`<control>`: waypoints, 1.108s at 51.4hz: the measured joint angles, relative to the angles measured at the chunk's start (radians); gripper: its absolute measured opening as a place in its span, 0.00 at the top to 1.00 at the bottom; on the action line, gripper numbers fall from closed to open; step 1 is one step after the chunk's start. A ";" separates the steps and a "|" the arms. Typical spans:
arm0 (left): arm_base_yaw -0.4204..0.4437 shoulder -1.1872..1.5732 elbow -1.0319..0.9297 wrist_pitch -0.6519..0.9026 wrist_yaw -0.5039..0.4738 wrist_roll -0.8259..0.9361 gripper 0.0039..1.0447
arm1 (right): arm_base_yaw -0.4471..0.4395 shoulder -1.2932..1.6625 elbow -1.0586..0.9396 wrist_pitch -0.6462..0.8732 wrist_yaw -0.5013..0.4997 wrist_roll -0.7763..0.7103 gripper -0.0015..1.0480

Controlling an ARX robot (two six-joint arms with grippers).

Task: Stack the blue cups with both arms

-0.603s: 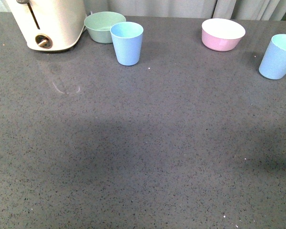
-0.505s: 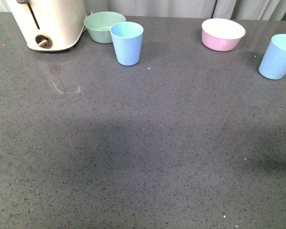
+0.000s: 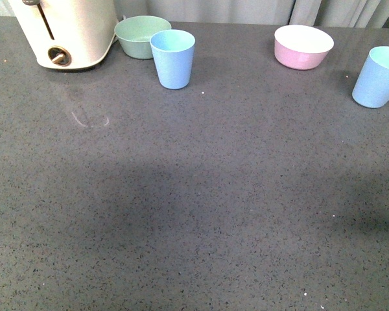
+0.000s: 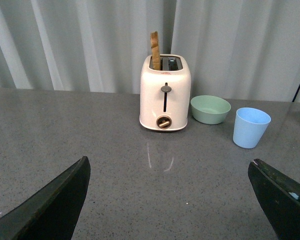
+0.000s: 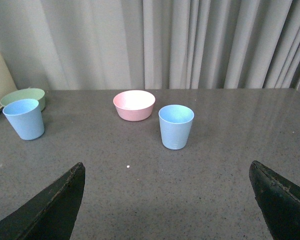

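Observation:
Two light blue cups stand upright and apart on the dark grey counter. One blue cup (image 3: 173, 58) is at the back left, beside the mint-green bowl; it also shows as a blue cup (image 4: 251, 127) in the left wrist view and as a blue cup (image 5: 24, 118) in the right wrist view. The other blue cup (image 3: 378, 76) stands at the far right edge of the front view and appears as the nearer blue cup (image 5: 176, 126) in the right wrist view. Neither arm shows in the front view. My left gripper (image 4: 170, 172) is open, well short of the toaster. My right gripper (image 5: 167, 175) is open too, empty.
A cream toaster (image 3: 65, 32) with a slice of toast (image 4: 155, 50) stands at the back left, next to a mint-green bowl (image 3: 140, 35). A pink bowl (image 3: 303, 46) sits between the two cups at the back. Grey curtains hang behind the counter (image 3: 201, 207).

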 joint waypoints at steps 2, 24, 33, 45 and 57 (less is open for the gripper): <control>0.000 0.000 0.000 0.000 0.000 0.000 0.08 | 0.000 0.000 0.000 0.000 0.000 0.000 0.09; -0.073 0.831 0.294 0.312 0.101 -0.224 0.08 | 0.000 0.000 0.000 0.000 0.000 0.000 0.09; -0.162 1.241 0.525 0.412 0.059 -0.219 0.08 | 0.000 0.000 0.000 0.000 0.000 0.000 0.09; -0.272 1.637 0.843 0.337 0.009 -0.261 0.08 | 0.000 0.000 0.000 0.000 0.000 0.000 0.09; -0.366 1.891 1.164 0.173 -0.068 -0.311 0.08 | 0.000 0.000 0.000 0.000 0.000 0.000 0.09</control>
